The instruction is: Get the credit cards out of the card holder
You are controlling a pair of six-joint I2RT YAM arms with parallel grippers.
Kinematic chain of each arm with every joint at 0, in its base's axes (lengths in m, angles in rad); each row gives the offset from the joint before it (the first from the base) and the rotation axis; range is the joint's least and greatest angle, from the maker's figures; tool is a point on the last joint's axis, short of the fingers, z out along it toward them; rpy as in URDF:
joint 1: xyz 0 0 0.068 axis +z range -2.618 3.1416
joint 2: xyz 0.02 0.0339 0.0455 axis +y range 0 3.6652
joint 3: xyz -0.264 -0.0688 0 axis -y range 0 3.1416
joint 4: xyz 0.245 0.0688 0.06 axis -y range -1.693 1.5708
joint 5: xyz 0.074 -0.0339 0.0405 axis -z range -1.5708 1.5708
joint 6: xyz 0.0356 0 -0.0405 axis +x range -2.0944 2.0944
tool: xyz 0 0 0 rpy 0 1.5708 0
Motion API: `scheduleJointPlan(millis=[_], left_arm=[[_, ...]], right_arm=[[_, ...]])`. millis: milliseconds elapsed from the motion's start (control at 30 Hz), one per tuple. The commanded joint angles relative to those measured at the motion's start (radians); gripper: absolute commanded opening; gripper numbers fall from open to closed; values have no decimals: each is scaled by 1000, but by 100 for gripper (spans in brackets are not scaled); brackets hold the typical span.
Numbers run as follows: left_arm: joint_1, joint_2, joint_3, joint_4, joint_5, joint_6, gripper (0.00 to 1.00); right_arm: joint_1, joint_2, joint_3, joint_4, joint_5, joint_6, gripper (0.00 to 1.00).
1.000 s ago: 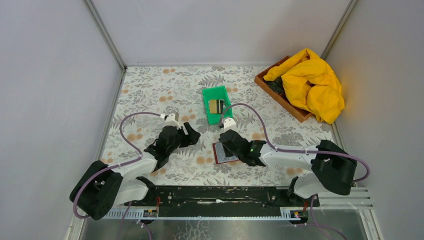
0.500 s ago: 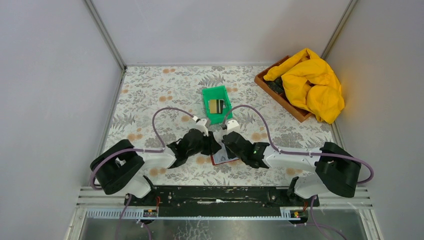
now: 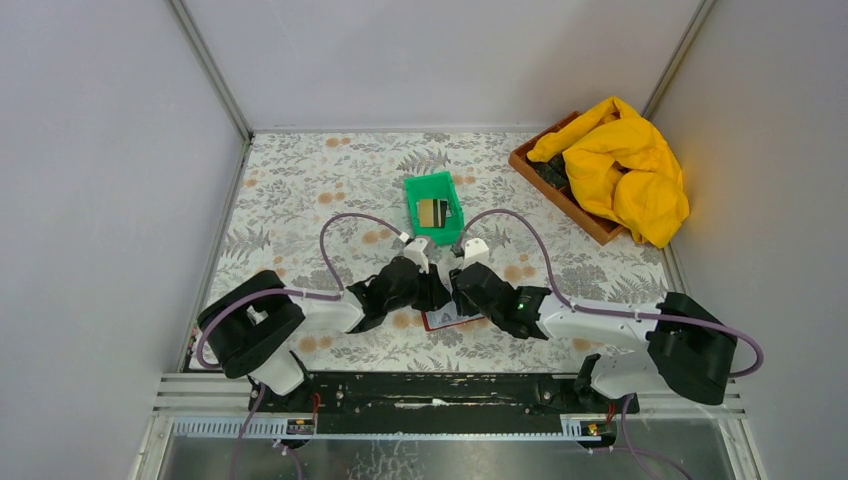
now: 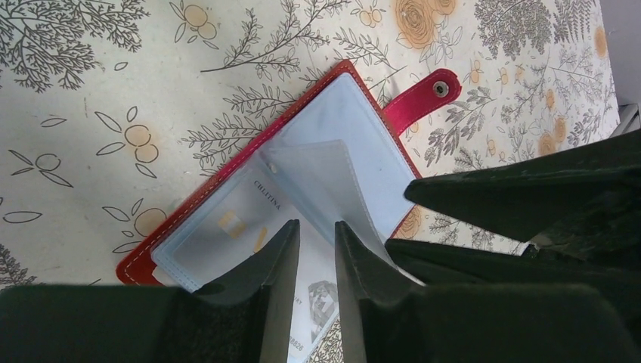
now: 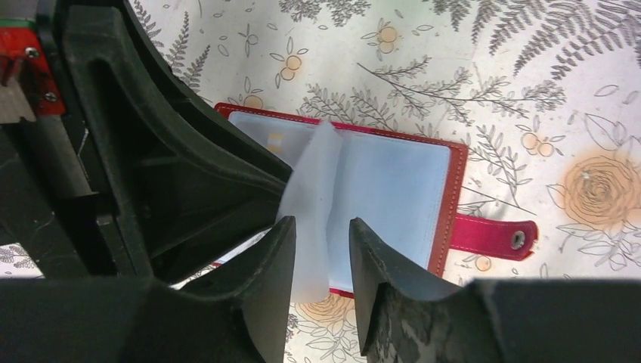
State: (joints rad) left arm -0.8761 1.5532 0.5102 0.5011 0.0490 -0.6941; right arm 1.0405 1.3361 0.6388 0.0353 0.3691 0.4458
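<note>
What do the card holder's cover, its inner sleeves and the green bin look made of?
The card holder: cover of smooth dark red leather or imitation, pale stitching along the edge, metal-looking snap stud. Its sleeves: thin translucent soft plastic; a card shows through, one leaf curls up. The green bin: probably rigid plastic: uniform bright colour, thin walls.

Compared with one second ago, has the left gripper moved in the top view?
Yes. The left gripper moved right: it was below and left of the green bin, and now it is straight below it in the image, at the open card holder.
</note>
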Motion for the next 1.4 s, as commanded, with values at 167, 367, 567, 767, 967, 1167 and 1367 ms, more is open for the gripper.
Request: scheduleJointPlan(millis=[167,367,567,767,967,1167,1367], left_arm=[[-4,23,27,53,16,-7,30],[-4,32,27,62,19,-11,30],[-5,39,39,70,34,-14,30],[-10,59,95,45,46,-28,34],[-24,149,161,56,70,-31,34],[-24,248,181,96,81,-45,34],[-24,246,169,130,89,-54,35]], right_arm=[[-74,-99,-58,-10,50,39,39],[-78,-77,-70,-10,41,26,34],[-82,-99,-80,3,23,41,30],[-106,-170,-92,-43,34,32,30],[-122,-273,-119,-86,55,32,30],[-124,-346,-126,-131,63,26,30],[-124,-376,-128,-129,31,3,30]])
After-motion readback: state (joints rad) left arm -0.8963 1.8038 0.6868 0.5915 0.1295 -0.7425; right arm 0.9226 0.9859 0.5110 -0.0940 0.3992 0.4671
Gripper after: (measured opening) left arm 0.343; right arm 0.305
